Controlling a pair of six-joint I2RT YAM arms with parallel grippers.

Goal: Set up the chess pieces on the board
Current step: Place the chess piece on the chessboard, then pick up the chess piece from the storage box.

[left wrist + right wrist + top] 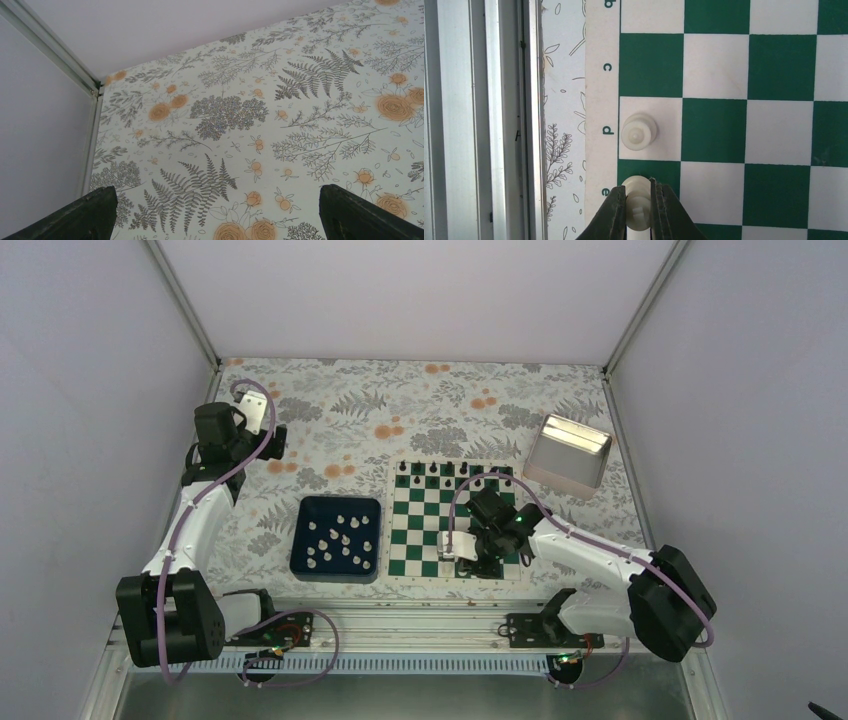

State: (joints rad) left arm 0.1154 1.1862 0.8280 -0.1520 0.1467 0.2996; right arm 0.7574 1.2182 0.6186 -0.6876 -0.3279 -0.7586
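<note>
In the right wrist view my right gripper (639,200) is shut on a white chess piece (638,186) at the green square by the letter e, at the near edge of the board (714,65). Whether the piece rests on the square I cannot tell. A second white piece (639,131) stands on the white square by d. From above, the right gripper (450,545) is over the board's (415,540) near edge. Several white pieces (340,540) lie in a navy tray (300,558). My left gripper (262,425) hovers open at the far left, nothing between its fingers (95,215).
Black pieces (450,470) line the board's far row. A metal tin (570,450) sits at the back right beyond the board. An aluminium rail (474,120) runs along the table's near edge just past the board's border. Floral cloth (225,115) lies under the left gripper.
</note>
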